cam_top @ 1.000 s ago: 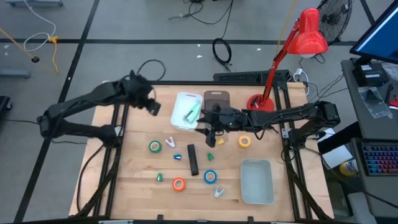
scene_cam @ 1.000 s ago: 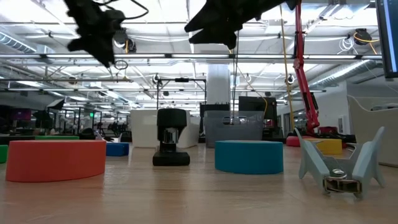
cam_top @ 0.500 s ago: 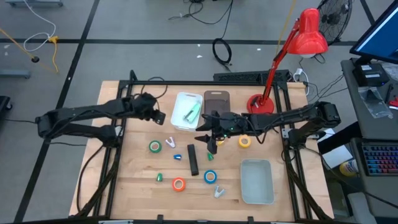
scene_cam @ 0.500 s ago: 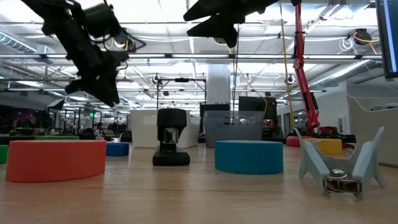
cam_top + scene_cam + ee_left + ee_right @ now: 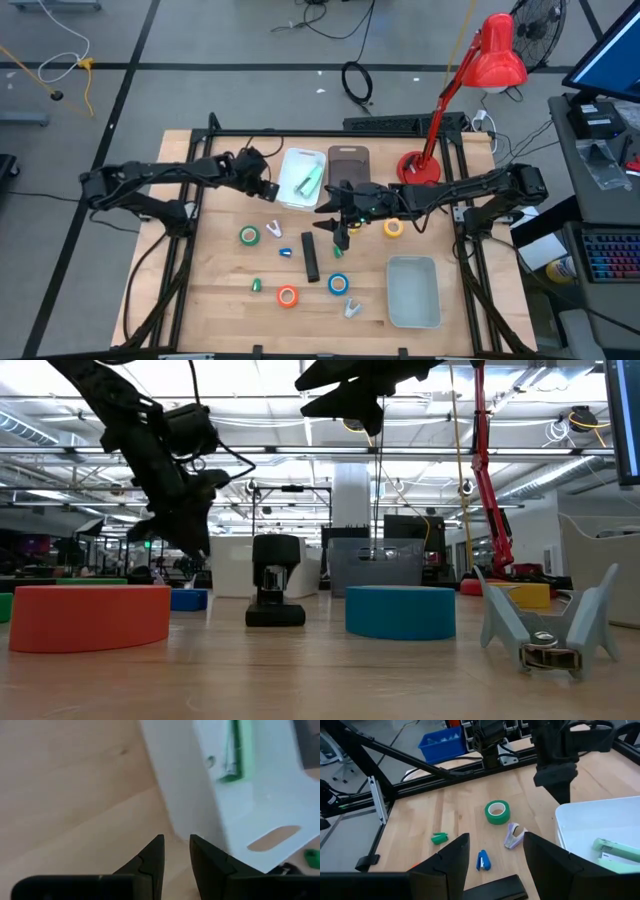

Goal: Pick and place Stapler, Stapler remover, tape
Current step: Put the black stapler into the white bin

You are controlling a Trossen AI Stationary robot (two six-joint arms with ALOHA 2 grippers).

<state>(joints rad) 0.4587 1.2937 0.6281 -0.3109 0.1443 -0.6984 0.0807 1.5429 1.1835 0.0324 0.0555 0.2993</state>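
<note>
Four tape rolls lie on the tabletop: green (image 5: pixel 248 235) toward the left edge, yellow (image 5: pixel 393 228) toward the right, blue (image 5: pixel 339 284) and orange (image 5: pixel 287 296) near the front edge. A black stapler (image 5: pixel 311 256) lies mid-table, with a pale staple remover (image 5: pixel 274 229) beside the green roll and another (image 5: pixel 350 307) by the blue one. The left gripper (image 5: pixel 268 188) hangs just beside the white tray (image 5: pixel 293 186) near the back edge, its fingers narrow and empty. The right gripper (image 5: pixel 338 237) hovers over the middle, fingers wide, holding nothing.
</note>
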